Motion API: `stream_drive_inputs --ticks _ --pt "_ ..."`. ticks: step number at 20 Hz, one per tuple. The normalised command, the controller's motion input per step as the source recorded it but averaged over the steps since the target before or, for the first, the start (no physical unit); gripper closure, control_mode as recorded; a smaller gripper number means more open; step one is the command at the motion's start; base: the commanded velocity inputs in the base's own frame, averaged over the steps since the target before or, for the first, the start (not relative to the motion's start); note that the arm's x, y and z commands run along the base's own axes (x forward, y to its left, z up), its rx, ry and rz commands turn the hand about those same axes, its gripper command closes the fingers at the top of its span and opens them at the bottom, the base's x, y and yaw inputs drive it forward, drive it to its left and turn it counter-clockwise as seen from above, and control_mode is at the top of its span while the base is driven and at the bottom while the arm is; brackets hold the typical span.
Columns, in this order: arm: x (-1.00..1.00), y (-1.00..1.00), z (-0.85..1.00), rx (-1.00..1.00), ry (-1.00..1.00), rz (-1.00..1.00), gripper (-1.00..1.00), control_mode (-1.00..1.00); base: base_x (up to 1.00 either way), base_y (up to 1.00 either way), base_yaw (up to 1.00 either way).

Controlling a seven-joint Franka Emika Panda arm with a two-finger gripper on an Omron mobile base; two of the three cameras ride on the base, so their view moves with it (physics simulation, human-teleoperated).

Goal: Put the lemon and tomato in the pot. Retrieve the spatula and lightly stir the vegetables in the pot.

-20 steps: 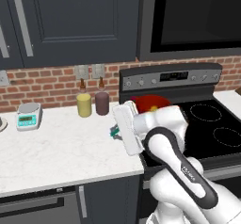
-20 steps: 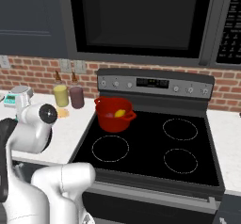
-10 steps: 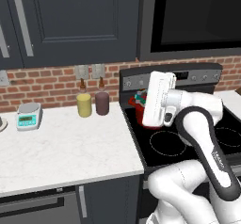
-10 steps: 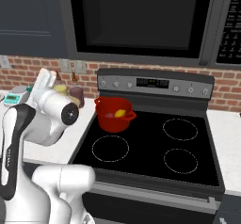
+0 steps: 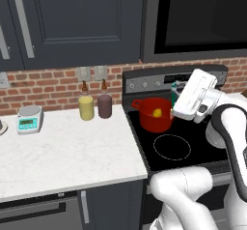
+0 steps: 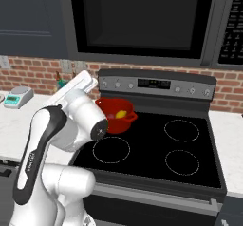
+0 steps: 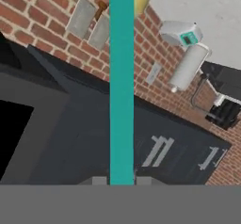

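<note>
The red pot stands on the stove's back left burner. The yellow lemon lies inside it. I cannot make out the tomato in the pot. My gripper hovers just right of the pot, above the stove, shut on the spatula. Its teal handle runs straight up the hand view, and a short teal piece shows beside the white hand. The blade is out of sight.
A pale-yellow bottle and a dark maroon bottle stand against the brick wall on the white counter. A small scale sits further left. The black stovetop has free burners in front and to the right.
The arm has swung from over the counter left of the stove, rightward past the pot, to just right of it, still shut on the spatula. The pot and lemon have not moved.
</note>
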Motion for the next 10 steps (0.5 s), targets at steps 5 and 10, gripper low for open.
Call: stream_drive_inputs --ticks 5,10 --pt "0.34 -0.82 0.00 0.41 0.02 0.00 1.00 -1.00 0.00 0.00 0.00" --pt "0.54 -0.53 0.00 0.46 0.00 0.05 1.00 -1.00 0.00 0.00 0.00"
